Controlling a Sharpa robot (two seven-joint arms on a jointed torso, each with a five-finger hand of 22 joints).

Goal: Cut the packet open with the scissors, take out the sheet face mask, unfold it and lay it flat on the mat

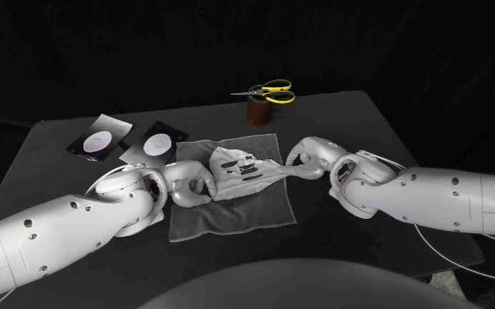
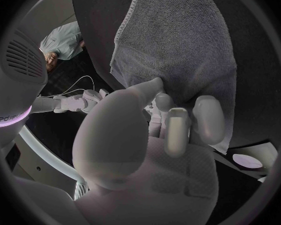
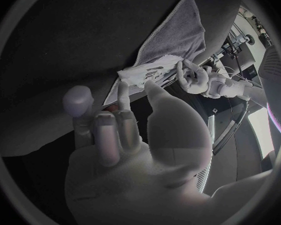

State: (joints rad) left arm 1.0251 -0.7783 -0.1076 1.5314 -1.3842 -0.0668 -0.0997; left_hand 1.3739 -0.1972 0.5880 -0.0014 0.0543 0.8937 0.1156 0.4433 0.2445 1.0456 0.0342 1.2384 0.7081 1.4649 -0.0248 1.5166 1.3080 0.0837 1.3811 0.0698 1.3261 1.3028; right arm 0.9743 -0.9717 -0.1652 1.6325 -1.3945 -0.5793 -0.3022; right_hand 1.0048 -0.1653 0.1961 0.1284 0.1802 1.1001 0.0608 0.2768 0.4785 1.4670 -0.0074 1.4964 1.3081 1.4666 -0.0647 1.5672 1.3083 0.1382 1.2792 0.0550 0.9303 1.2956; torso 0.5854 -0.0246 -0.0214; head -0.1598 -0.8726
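We judge the task far along. The scissors (image 1: 270, 91) rest on their brown stand (image 1: 258, 111) at upper middle, and two dark packets (image 1: 157, 144) lie at upper left. The mask (image 1: 237, 169) is out, over the grey mat (image 1: 242, 212) at centre. It looks creased, so flattening remains. Its long axis runs left to right between our hands. The right hand (image 1: 306, 160) pinches its right edge. The left hand (image 1: 194, 186) curls at its left edge, but we cannot tell its grip.

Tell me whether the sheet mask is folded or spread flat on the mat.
Partly spread, not flat: the sheet mask is held rumpled above the grey mat, its edges at the left hand and right hand.
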